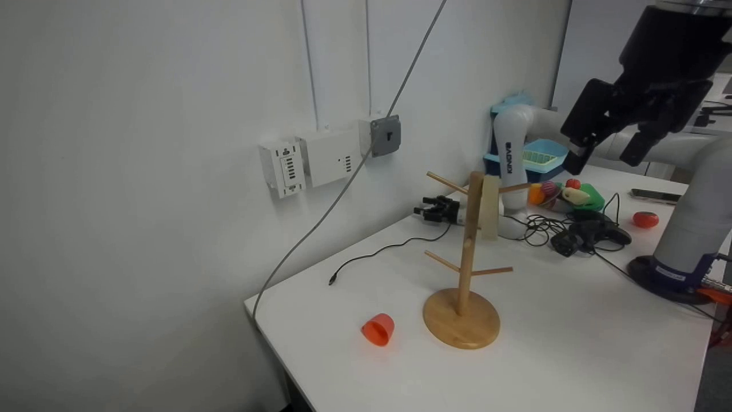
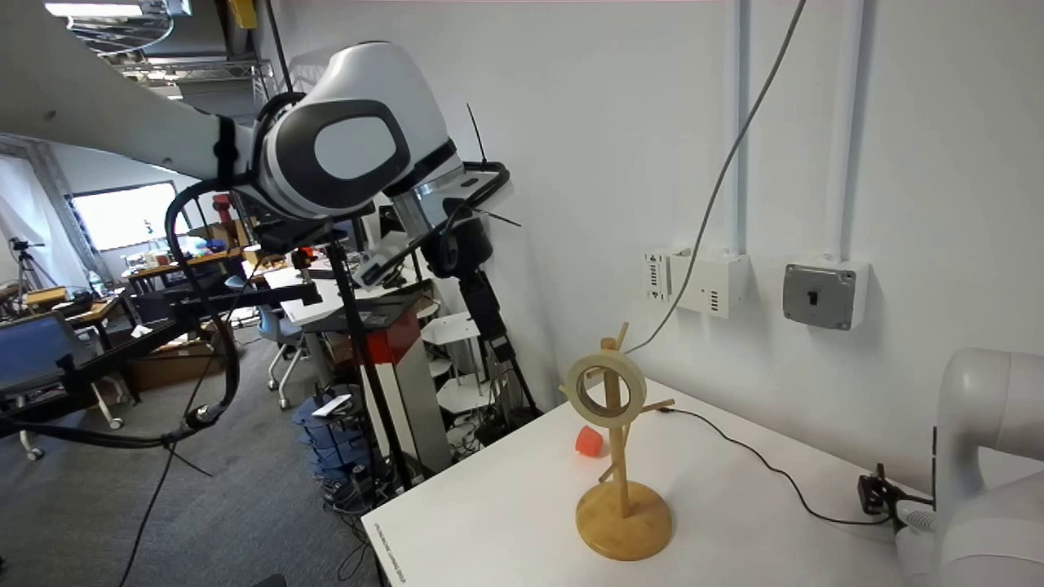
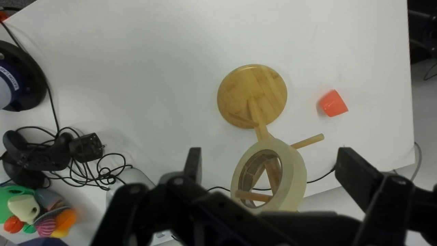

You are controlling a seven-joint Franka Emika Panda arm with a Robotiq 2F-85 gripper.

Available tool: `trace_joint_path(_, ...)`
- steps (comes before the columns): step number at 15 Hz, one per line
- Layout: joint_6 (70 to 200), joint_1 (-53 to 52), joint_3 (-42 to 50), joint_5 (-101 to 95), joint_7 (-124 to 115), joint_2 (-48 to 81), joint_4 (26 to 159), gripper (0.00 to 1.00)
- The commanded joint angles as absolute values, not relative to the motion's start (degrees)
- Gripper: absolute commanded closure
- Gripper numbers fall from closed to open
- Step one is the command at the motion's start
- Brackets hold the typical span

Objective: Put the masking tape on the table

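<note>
The masking tape is a cream-beige ring hanging upright on an upper peg of the wooden stand; the peg passes through its hole. The stand is upright on the white table. My gripper is open and empty, up in the air and apart from the tape. In the wrist view the tape shows between the two fingers, its lower edge hidden by the gripper. The gripper is small and dark in an exterior view.
A small orange-red cup lies beside the stand. Another white arm, toys, and a black controller with cables stand farther along the table. A wall with a hanging grey cable borders it.
</note>
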State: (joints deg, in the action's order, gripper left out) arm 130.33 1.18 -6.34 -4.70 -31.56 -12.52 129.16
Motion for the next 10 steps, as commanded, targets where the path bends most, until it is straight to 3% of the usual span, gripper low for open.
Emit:
trace_joint_path(1, 130.2, 1.1, -6.3, -4.7, -31.5, -12.5, 129.1, 0.0)
trace_joint_path(10, 128.8, 1.2, -7.2, -6.4, -39.6, -6.1, 125.6, 0.0)
